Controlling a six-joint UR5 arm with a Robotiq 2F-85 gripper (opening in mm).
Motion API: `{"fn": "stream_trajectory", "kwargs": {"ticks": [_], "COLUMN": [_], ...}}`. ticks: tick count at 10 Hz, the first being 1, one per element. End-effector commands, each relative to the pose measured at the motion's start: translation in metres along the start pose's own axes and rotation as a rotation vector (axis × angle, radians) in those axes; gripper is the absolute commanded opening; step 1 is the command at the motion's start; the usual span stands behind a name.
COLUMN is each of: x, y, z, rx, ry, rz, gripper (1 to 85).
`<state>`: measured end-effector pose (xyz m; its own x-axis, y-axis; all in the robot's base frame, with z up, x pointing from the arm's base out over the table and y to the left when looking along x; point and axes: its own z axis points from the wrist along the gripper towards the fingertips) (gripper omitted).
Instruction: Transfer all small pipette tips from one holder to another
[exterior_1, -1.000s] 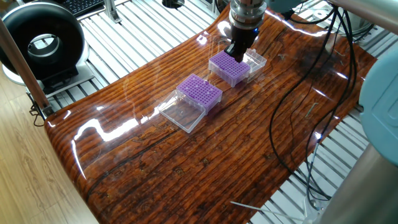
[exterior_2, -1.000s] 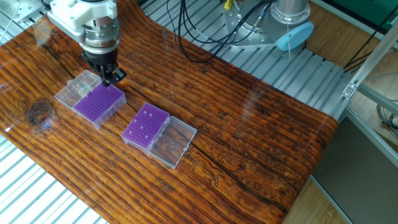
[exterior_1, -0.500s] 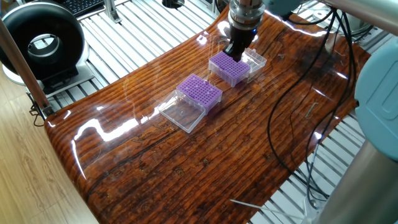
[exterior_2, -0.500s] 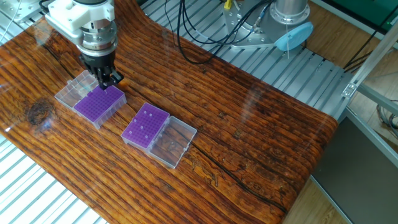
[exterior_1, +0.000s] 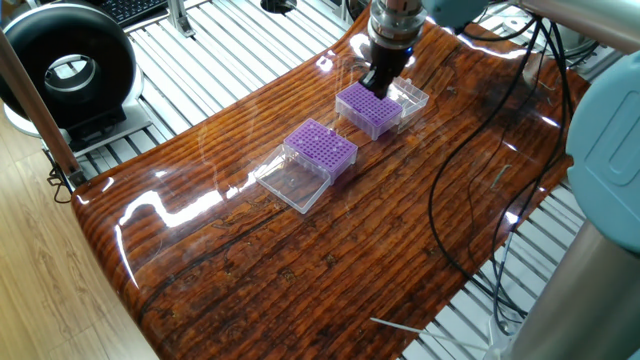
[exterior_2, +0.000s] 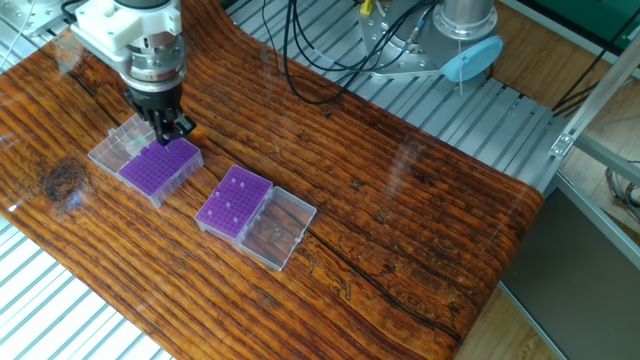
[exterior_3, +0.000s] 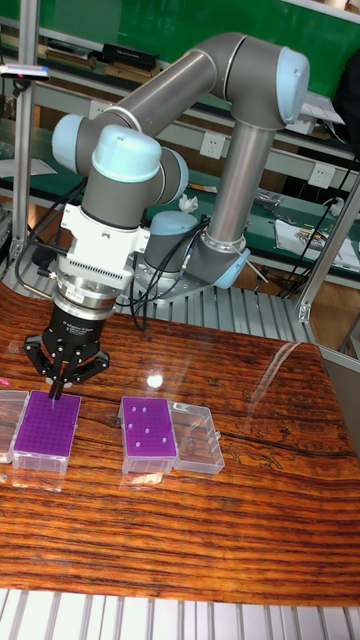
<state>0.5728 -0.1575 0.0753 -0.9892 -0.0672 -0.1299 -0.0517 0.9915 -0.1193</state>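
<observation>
Wood-grain bench, glossy, metal slats behind it. Far left in the other fixed view: the gripper hangs right over the back edge of the left rack, tips just above the grid. Jaws look pinched close together, but whether they hold a tip I cannot tell, too small. Moving right, the second rack with its clear lid open beside it shows about five pale dots, likely the tips waiting or delivered. Which rack is the source is unclear, so transfers seem underway, not finished.
</observation>
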Motion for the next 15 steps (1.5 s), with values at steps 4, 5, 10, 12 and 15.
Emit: {"fn": "stream_trajectory", "kwargs": {"ticks": [4, 5, 10, 12, 15], "x": [-0.006, -0.007, -0.008, -0.01, -0.012], "y": [0.006, 0.006, 0.012, 0.014, 0.016], "z": [0.0, 0.0, 0.001, 0.001, 0.001], "rx": [-0.022, -0.023, -0.038, -0.044, -0.053], "ry": [-0.021, -0.024, -0.032, -0.039, -0.046], "rz": [0.024, 0.026, 0.042, 0.046, 0.053], "gripper": [1.3, 1.3, 1.3, 1.3, 1.3]}}
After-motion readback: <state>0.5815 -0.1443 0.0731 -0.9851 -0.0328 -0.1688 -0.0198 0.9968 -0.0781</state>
